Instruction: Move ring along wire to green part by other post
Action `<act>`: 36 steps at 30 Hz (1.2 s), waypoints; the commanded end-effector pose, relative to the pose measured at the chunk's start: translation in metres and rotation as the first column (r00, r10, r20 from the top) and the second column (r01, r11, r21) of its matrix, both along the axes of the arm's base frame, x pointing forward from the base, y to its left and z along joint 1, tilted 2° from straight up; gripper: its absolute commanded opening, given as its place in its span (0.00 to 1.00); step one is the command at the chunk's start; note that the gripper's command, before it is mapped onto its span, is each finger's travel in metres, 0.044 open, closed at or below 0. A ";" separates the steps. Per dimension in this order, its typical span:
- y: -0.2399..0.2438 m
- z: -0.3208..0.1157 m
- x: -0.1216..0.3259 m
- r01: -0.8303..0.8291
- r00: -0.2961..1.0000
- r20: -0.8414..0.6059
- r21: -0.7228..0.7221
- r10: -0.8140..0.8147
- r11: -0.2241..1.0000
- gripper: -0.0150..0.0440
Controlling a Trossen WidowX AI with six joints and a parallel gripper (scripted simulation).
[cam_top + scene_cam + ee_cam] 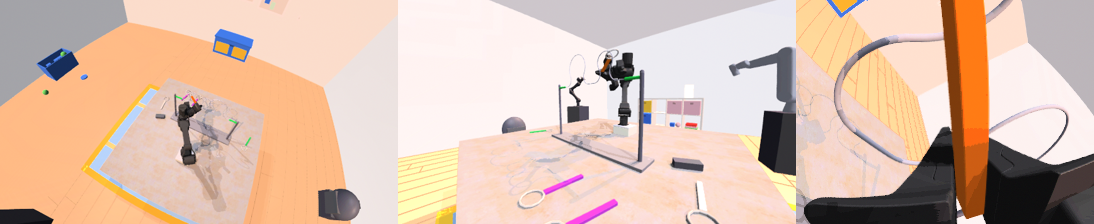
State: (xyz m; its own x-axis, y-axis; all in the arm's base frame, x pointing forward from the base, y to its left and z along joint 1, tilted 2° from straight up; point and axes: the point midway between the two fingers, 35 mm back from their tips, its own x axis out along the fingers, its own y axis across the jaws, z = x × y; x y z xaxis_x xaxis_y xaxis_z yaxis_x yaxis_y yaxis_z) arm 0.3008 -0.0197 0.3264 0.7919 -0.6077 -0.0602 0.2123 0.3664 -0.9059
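The orange handle [193,99] [606,65] [968,90] is held by my gripper [602,72] [953,133], which is shut on its lower end. Its ring [613,50] is up at the top of the tall wire loop nearer the right post in the exterior view. The views do not clearly show how the wire passes through it or whether they touch. The grey wire [570,67] [837,95] curves behind the handle in the wrist view. Green parts [631,78] [563,87] [233,121] sit beside the near post [641,119] and far post [560,110].
The posts stand on a grey base [599,149]. Two magenta-handled rings [563,184] [593,212], a white-handled ring [701,196] [164,104], a dark block [687,164] [160,116] and a green-handled ring [538,131] [248,141] lie on the table.
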 end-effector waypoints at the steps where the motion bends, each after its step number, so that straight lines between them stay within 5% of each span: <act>1: -0.004 0.005 -0.001 0.001 1.000 -0.026 -0.103 -0.003 0.995 0.00; 36: -0.007 0.052 -0.003 -0.054 0.985 -0.157 -0.681 -0.073 0.730 0.00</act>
